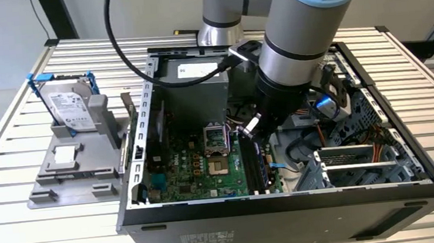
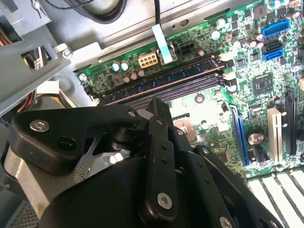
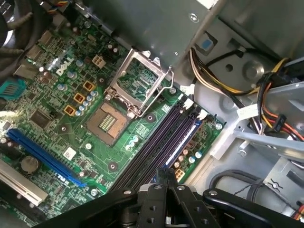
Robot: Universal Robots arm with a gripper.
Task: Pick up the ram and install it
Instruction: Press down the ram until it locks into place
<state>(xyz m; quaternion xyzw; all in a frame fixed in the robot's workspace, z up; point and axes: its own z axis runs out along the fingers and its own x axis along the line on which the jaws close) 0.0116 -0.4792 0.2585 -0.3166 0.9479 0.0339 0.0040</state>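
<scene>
hand (image 1: 251,131) over the memory slots (image 3: 161,142), ram (image 2: 161,81) seated in the outermost; fingers closed. risk: uneven pressure leaves it half-latched.

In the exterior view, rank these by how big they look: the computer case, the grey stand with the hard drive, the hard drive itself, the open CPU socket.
Largest to smallest:
1. Computer case
2. Grey stand
3. Hard drive
4. CPU socket

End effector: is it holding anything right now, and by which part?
Nothing: the end effector is right over the memory slots, and no grip is visible.
</scene>
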